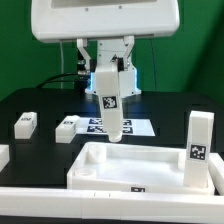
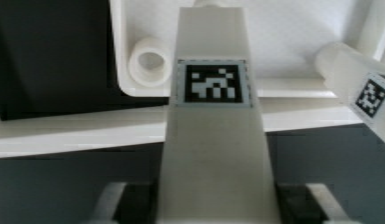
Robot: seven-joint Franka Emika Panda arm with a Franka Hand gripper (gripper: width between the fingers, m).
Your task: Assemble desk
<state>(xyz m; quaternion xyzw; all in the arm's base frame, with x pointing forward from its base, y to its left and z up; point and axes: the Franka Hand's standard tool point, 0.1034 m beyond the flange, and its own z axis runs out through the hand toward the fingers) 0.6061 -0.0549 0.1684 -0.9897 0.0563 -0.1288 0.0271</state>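
Black matte cloth covers the table (image 1: 40,100), and a plain green wall stands behind it. The marker board (image 1: 140,128) lies flat near the table's middle. Two loose legs (image 1: 25,123) lie on their sides toward the exterior view's left, well apart from the panel.

The desk panel (image 1: 130,165) lies flat at the near edge of the table, rim up, with its long side running across the exterior view. The wrist view shows one of its round corner sockets (image 2: 150,65). A standing leg (image 1: 198,140) rises upright from the panel's corner on the exterior view's right, its tag facing the camera.

The held leg (image 1: 108,100) hangs in the air above the panel. Its long axis is close to vertical, and its lower end leans slightly toward the exterior view's right. A tag on one face looks toward the exterior camera. I cannot tell whether its lower end touches anything.

The white arm (image 1: 100,20) comes down from above with its wrist pointing straight at the table. The claw (image 1: 108,82) is clenched on the upper part of the held leg. In the wrist view, its dark fingers (image 2: 127,192) press on either side of the leg.
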